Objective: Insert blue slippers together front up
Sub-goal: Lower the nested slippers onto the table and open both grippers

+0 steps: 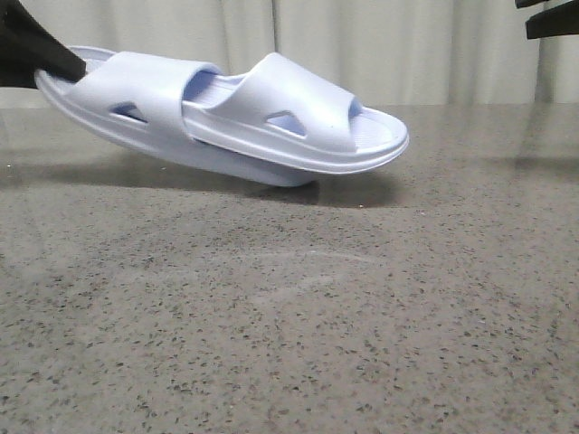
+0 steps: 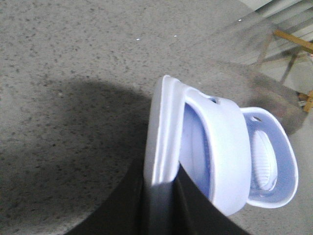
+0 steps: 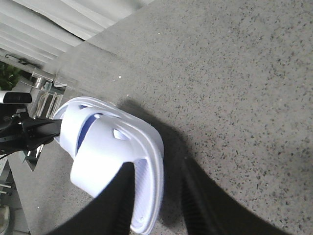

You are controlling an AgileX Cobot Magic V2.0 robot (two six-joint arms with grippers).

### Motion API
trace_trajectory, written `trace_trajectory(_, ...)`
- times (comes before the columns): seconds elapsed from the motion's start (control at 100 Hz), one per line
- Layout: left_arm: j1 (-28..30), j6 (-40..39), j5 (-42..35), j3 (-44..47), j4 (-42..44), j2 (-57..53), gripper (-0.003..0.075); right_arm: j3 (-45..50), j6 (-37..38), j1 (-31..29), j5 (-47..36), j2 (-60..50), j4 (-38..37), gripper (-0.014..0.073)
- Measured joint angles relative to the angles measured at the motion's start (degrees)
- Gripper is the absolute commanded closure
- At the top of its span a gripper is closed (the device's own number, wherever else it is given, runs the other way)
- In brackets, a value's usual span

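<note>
Two pale lavender-blue slippers are nested. The second slipper (image 1: 289, 122) is pushed through the strap of the first slipper (image 1: 136, 99). Both face up, toes pointing opposite ways. My left gripper (image 1: 36, 50) is shut on the toe rim of the first slipper and holds the pair tilted, that end raised. In the left wrist view my left gripper (image 2: 164, 186) pinches that rim (image 2: 161, 147). My right gripper (image 1: 547, 18) is high at the upper right, open and empty. In the right wrist view its gripper (image 3: 157, 169) hangs well above the pair (image 3: 107, 142).
The speckled grey stone table (image 1: 289, 325) fills the foreground. Pale curtains (image 1: 434, 45) hang behind it. A wooden frame (image 2: 293, 41) stands past the table's far edge. Equipment (image 3: 19, 132) stands beside the table edge in the right wrist view.
</note>
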Motion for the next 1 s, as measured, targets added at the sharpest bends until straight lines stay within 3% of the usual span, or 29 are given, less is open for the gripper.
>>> trace_trajectory(0.24,-0.1,1.1,-1.5,0.0,3.1,3.5,0.0702,0.0,0.4,0.0,0.0,0.0,-1.0,0.041)
trace_trajectory(0.31,-0.1,1.5,-1.8,0.0,4.1,4.5,0.0671,0.0,0.5,0.0,0.0,0.0,-1.0,0.041)
trace_trajectory(0.53,-0.1,4.9,-2.3,0.0,6.0,4.8,0.0385,0.0,0.5,0.0,0.1,0.0,-1.1,0.041)
trace_trajectory(0.62,-0.1,5.5,-2.3,-0.2,6.3,4.8,0.0309,0.0,0.6,0.0,0.1,0.0,-1.3,0.041)
trace_trajectory(1.0,6.8,5.6,7.9,-8.6,7.4,0.6,0.0308,0.0,0.6,0.0,0.1,-0.6,-1.6,0.041)
